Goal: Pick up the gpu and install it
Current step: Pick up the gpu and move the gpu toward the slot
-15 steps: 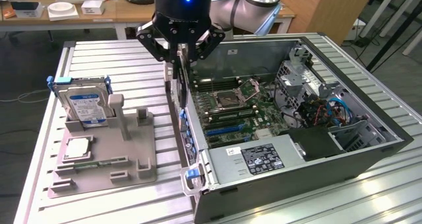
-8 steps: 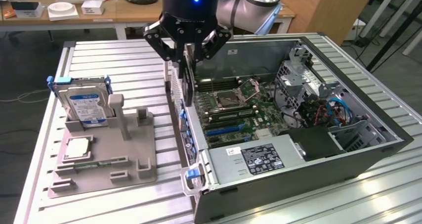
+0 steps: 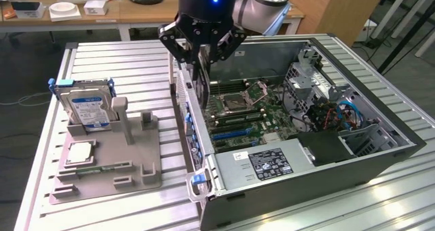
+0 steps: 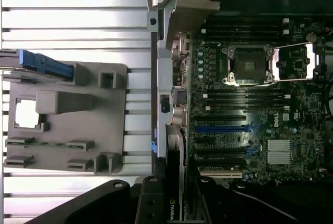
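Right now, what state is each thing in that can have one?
pincer: shut on the gpu.
gpu: held on edge, not seated in a slot.
computer case: side open.
hard drive: upright in the grey holder.
processor: flat in the holder.

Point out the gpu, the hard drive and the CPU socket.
gpu (image 3: 201, 78): exterior view, the hanging card's dark edge.
hard drive (image 3: 90, 109): exterior view, its blue-white label.
CPU socket (image 4: 248, 66): wrist view, the socket's centre.

The ribbed table (image 3: 115, 57) is showing brushed metal. At nine o'clock of the case (image 3: 306, 190), which is showing matt dark panels and bare sheet metal, the grey holder (image 3: 95, 184) is looking like matt plastic. The gpu (image 3: 200, 85) is appearing matt black.
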`<action>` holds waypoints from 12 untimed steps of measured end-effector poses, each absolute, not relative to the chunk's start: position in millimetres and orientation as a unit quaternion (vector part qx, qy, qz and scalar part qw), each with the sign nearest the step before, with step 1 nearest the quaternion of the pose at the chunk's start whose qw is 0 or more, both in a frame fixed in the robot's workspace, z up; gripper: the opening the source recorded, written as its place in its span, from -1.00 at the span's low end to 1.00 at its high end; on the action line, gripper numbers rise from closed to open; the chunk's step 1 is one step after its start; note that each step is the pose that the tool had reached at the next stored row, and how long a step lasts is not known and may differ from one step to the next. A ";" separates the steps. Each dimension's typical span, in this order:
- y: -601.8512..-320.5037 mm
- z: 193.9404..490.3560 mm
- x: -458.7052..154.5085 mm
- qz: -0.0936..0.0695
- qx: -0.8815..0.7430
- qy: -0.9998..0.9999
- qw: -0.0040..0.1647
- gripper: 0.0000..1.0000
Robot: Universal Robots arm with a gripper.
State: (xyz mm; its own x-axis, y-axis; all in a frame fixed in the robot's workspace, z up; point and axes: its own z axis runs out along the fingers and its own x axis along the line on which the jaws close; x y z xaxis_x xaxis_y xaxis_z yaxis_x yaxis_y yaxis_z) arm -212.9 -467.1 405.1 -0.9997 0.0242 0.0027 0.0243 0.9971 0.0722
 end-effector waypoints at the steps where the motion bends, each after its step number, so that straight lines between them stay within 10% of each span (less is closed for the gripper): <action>1: -467.1 405.1 -211.6 -0.036 -0.010 -0.999 0.001 -0.47; 12: -467.0 404.7 -196.0 -0.036 0.000 -0.999 0.001 -0.47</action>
